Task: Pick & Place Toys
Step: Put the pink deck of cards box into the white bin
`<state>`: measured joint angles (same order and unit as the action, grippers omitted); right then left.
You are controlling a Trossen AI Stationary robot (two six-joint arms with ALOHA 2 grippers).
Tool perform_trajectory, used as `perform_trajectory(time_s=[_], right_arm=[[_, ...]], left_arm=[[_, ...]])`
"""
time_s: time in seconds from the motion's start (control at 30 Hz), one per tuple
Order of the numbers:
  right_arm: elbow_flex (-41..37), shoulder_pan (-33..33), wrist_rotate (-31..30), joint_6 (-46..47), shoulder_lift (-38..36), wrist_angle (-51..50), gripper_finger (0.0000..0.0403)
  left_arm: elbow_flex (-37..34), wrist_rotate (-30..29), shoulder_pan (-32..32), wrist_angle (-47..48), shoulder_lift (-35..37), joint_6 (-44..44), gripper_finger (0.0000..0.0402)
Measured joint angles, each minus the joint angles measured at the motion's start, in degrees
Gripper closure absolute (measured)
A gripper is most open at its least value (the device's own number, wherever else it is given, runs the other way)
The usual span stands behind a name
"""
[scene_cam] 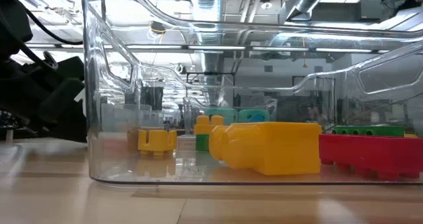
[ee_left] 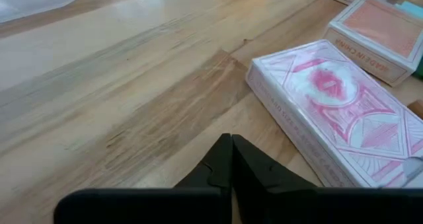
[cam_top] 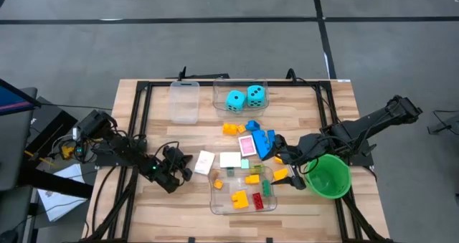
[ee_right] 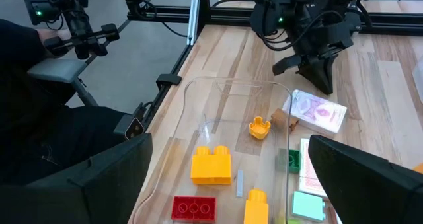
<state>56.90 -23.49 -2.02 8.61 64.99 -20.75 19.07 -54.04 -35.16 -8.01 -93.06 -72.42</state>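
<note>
We see the wooden worktop (cam_top: pixel 150 99) carrying three clear tubs, and they seem to work as sorting bins. The front tub (cam_top: pixel 242 200), nearest the arms, holds the loose bricks: a yellow brick (ee_right: pixel 211 166), a red brick (ee_right: pixel 194 207), a green brick (cam_top: pixel 267 188) and a small orange crown-shaped piece (ee_right: pixel 260 127), gathered there, we judge, because this is where the toys go. The far tub (cam_top: pixel 240 108) holds the two cyan dice (cam_top: pixel 244 97) side by side, while the tub to its left (cam_top: pixel 184 101) looks bare, though the high view is too coarse for us to be sure. The green bowl (cam_top: pixel 329 176) stands at the right edge, beside the right arm.

Between the tubs, unsorted toys lie on the bare wood: blue bricks (cam_top: pixel 262 139), an orange brick (cam_top: pixel 231 129) and several pink-backed card packs (cam_top: pixel 247 145).

The right pincer (cam_top: pixel 289 170) hangs over the front tub's right side with its jaws wide apart and nothing between them, a posture that suits a release or a fresh reach. The left pincer (ee_left: pixel 231 161) rests low on the wood with its fingers pressed together and empty, its tip just beside one card pack (ee_left: pixel 344 112), perhaps placed to nudge or lift it.
</note>
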Motion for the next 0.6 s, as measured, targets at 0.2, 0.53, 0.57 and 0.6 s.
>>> perform_trajectory(time_s=[0.2, 0.53, 0.57, 0.6], right_arm=[[0.0, 0.0, 0.0, 0.0, 0.0, 0.0, 0.0006], [0.0, 0.0, 0.0, 0.0, 0.0, 0.2, 0.0005], [0.0, 0.0, 0.0, 0.0, 0.0, 0.2, 0.0005], [0.0, 0.0, 0.0, 0.0, 0.0, 0.2, 0.0005]], left_arm=[[0.0, -0.5, 0.0, 0.0, 0.0, 0.1, 0.0401], [-0.1, -0.8, 0.0, -1.3, 7.1, 6.9, 0.0397], [-0.1, 0.0, 0.0, -1.9, 8.4, 8.6, 0.0392], [-0.1, 0.8, 0.1, -2.7, 9.7, 10.1, 0.0384]])
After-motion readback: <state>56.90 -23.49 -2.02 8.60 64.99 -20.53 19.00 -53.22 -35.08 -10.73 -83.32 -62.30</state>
